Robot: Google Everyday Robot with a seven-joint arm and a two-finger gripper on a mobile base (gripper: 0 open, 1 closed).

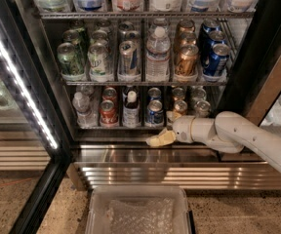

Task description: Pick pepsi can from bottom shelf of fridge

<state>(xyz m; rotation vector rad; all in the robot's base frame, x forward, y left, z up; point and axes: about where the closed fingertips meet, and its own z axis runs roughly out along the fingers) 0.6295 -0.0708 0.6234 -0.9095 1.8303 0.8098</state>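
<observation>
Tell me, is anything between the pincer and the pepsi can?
Only the thin metal front rail of the bottom shelf. The pale pincer sits just below the small blue silver-topped pepsi can, frontmost in its lane.

One fridge (179,178) is seen, with three racks counted in it. On the bottom shelf (121,127), two pepsi cans (154,113) are counted, one behind the other, likewise two red cola cans (108,113) and two bronze-gold cans (180,108). One gripper (161,139) is found just before that shelf's rail. One clear bin (138,190) is counted on the floor.
</observation>
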